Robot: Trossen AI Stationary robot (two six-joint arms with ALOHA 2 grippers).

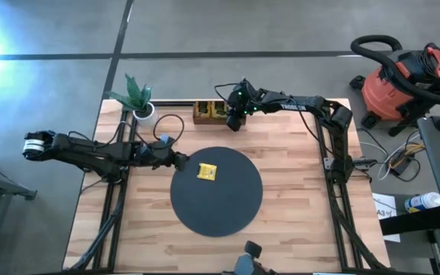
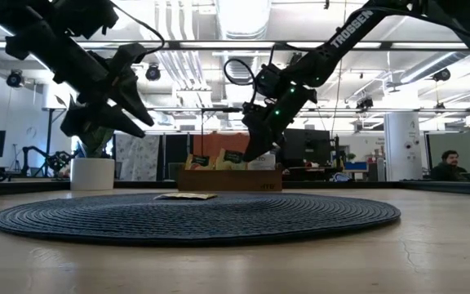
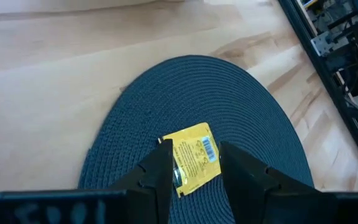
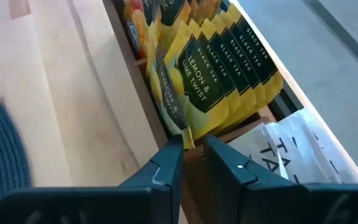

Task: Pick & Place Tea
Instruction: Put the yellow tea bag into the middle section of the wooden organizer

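Glossy yellow packets [image 4: 213,78] in the wooden tray [image 1: 203,113] read "BLACK TEA", one "LEMON & LIME TWIST" — the right gripper [image 4: 193,152] sits over them, fingers slightly parted, gripping nothing. One barcoded yellow packet [image 3: 193,158] lies flat on the woven round mat [image 1: 228,206] — the left gripper [image 3: 194,171] hovers open above.

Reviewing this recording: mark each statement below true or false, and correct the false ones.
1. One yellow tea packet lies flat on the black round mat. True.
2. The right gripper is over the middle of the mat. False: it is at the wooden tray at the table's far edge, by the upright packets.
3. The left gripper hangs at the mat's left edge, jaws open. True.
4. The left gripper holds the yellow packet. False: the packet lies on the mat, clear of its jaws.
5. A potted plant stands near the table's far left corner. True.
6. The tray is empty. False: it holds a row of packets.
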